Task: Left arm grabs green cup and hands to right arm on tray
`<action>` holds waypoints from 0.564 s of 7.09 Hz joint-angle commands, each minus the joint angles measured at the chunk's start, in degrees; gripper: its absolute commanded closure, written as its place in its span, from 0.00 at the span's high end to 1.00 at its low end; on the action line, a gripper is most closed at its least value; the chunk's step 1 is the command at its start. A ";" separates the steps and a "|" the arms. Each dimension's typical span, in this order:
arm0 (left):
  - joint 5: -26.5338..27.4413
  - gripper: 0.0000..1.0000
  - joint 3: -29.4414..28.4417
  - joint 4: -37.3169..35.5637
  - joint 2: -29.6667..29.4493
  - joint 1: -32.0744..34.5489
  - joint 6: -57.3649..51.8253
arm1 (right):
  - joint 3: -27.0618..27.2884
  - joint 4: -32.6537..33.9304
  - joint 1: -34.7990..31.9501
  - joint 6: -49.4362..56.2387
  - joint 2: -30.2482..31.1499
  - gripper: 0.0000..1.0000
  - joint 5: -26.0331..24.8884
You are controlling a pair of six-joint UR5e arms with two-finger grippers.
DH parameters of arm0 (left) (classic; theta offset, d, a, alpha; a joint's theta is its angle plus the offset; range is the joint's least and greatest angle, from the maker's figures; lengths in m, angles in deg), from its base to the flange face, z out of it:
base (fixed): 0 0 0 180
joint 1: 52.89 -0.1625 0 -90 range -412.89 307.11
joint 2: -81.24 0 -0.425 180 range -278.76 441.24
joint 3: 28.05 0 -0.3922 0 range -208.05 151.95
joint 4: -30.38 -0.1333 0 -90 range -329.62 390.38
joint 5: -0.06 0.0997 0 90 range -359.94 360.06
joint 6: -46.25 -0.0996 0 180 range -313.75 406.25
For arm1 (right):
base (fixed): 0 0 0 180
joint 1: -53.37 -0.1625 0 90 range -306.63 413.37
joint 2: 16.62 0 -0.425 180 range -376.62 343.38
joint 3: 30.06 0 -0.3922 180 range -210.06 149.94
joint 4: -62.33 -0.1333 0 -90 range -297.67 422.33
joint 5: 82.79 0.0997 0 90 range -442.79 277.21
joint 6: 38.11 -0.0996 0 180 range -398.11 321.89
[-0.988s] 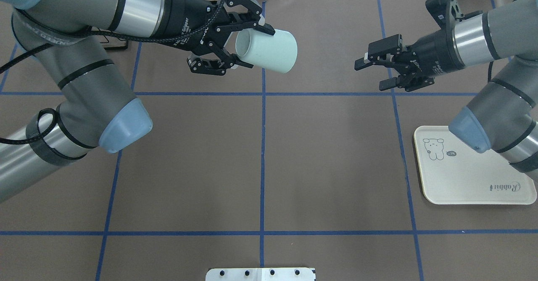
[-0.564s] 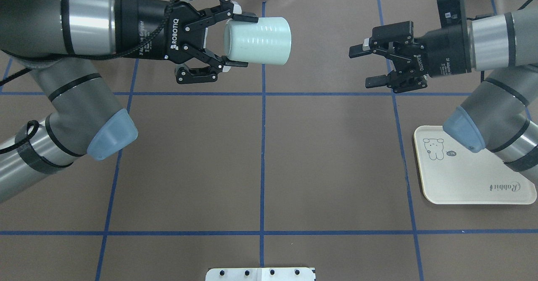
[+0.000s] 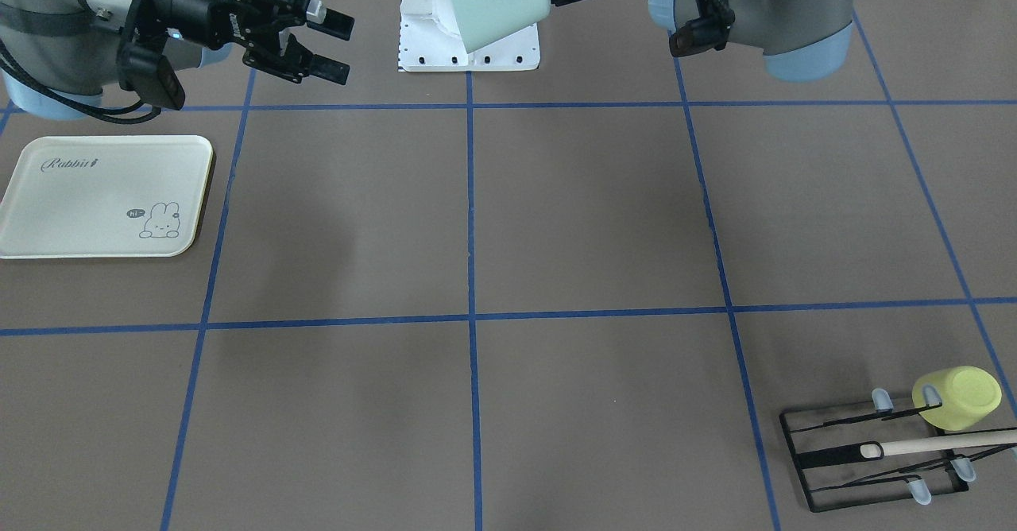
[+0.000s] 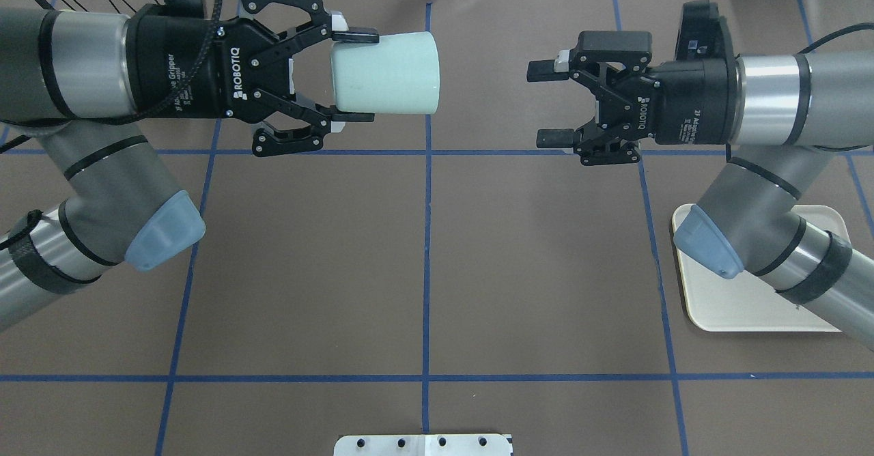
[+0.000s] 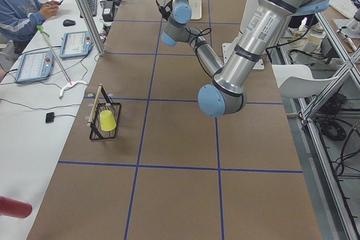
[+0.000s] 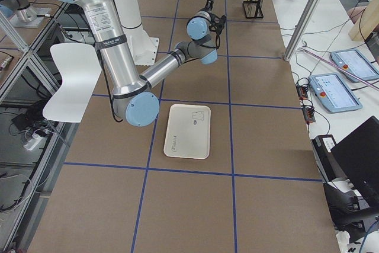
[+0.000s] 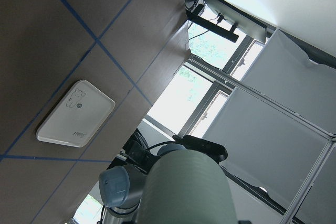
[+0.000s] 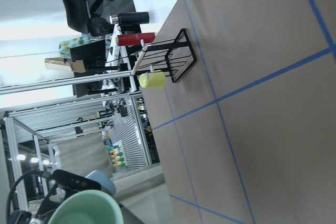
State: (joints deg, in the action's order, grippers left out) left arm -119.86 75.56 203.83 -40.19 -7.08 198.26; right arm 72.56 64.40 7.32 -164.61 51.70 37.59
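- One broad brown desk [image 4: 423, 258] crossed by blue tape, and all the action sits up near its 12 o'clock edge in the overhead view.
- Left arm [image 4: 82, 67] reaches in from 9 o'clock, forearm level and pointed at the centre line. Its pick-up job looks done to me.
- Right arm [image 4: 785, 94] comes in from 3 o'clock, mirroring its partner wrist to wrist. I'd say it's lined up to receive.
- Tray [image 4: 744, 312] lies flat on the desk at 4 o'clock, partly under the right arm's elbow. The front view shows it carrying nothing, so the final step is not yet done.
- Green cup [image 4: 386, 74] is off the desk, on its side in the air at about 11 o'clock, its free end reaching the centre tape line.
- Left claw [image 4: 358, 76] is clamped on the cup's near end, one finger on each outer side.
- Right claw [image 4: 545, 103] hangs at 1 o'clock with its jaws spread wide and nothing between them. It faces the cup across a clear gap, with no contact.
- My call is roughly a third of the way through. Left to do:
  - close that gap;
  - get the right claw gripping;
  - let the left claw release;
  - carry the cup to 4 o'clock and set it on the tray.
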 commanded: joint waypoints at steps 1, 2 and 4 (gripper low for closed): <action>-0.31 0.00 0.45 1.53 0.32 -0.27 5.80 | 0.13 -1.46 2.63 -0.24 -1.77 0.99 -1.37; -0.14 0.00 0.01 1.97 0.32 -0.36 5.84 | 0.13 -3.54 5.24 -0.24 -2.04 0.99 -4.68; 3.88 0.00 0.18 5.65 0.23 -1.85 8.63 | 0.04 -6.37 9.57 -0.41 -2.39 0.93 -10.15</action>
State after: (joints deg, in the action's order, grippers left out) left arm -118.31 75.63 207.75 -40.00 -8.14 204.88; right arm 72.60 59.40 14.66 -164.89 49.61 30.20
